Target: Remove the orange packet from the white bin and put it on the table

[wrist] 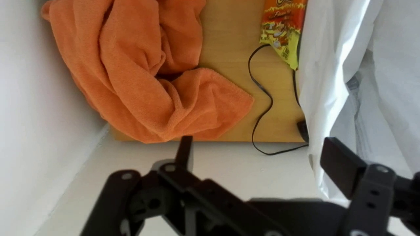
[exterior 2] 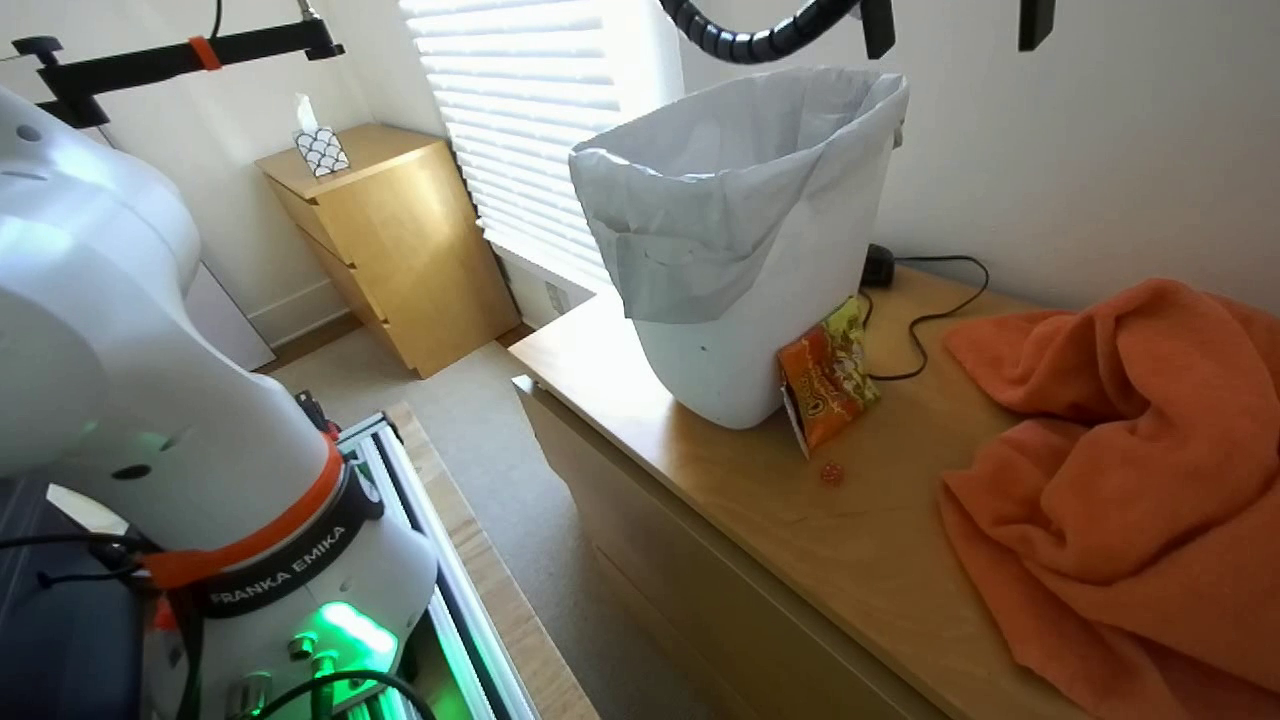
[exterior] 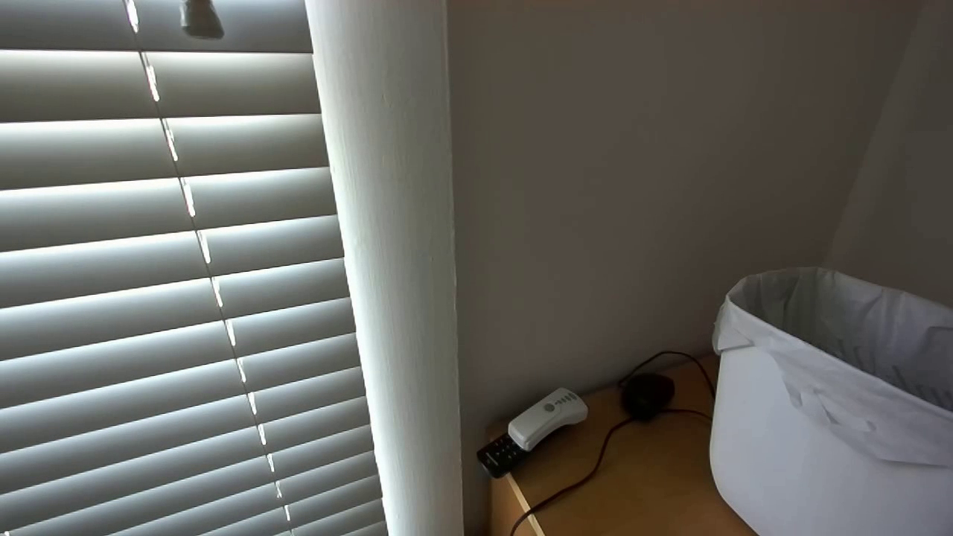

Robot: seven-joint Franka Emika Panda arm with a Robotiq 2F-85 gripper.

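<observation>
The orange packet (exterior 2: 828, 380), orange and yellow-green, rests on the wooden table (exterior 2: 860, 570) outside the white bin, leaning at its base. It shows partly, cut off by the top edge, in the wrist view (wrist: 283, 26). The white bin (exterior 2: 740, 280), with a crinkled liner folded over its rim, stands on the table. It also shows in an exterior view (exterior: 811, 447) and along the right of the wrist view (wrist: 328, 65). My gripper (wrist: 262, 154) is open and empty. Its fingertips show at the top of an exterior view (exterior 2: 958, 28), above and beside the bin.
A crumpled orange towel (exterior 2: 1120, 470) covers the table's right part. A small reddish ball (exterior 2: 831, 473) lies by the packet. A black cable (exterior 2: 925, 330) runs from a black device (exterior: 646, 394). White (exterior: 547, 417) and black (exterior: 500, 455) remotes lie near the table's edge. A wall stands behind.
</observation>
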